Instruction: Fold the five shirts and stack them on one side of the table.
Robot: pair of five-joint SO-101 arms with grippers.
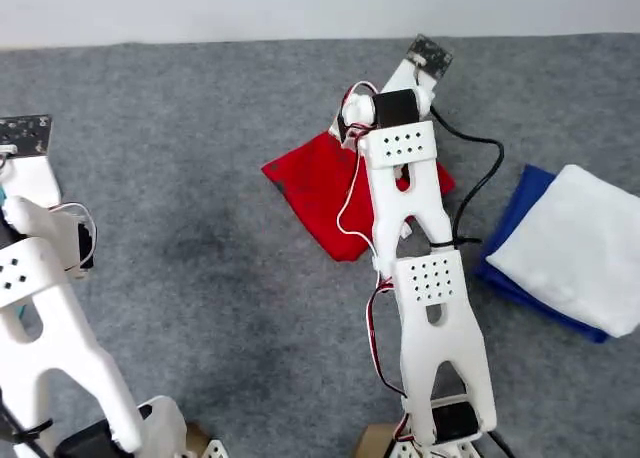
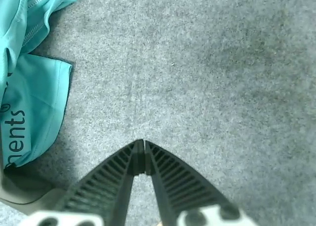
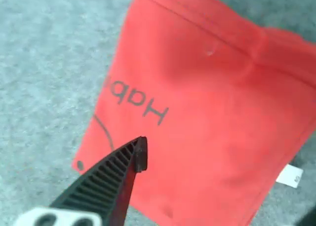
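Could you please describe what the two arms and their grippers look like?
The left arm and right arm are white plastic links with grids of small holes and black motors. Red and white wires and a black cable run along the right one. The left gripper and right gripper are black, ribbed and tapered.

- The left arm (image 1: 45, 308) stands at the left side, with its links folded rather close to its base.
- The left gripper (image 2: 144, 157) points downward, and its two ribbed fingers (image 2: 113, 176) touch at the tips.
- The right arm (image 1: 415, 228) is stretched far forward in the middle.
- The right gripper (image 1: 348, 126) has its jaws wide apart.
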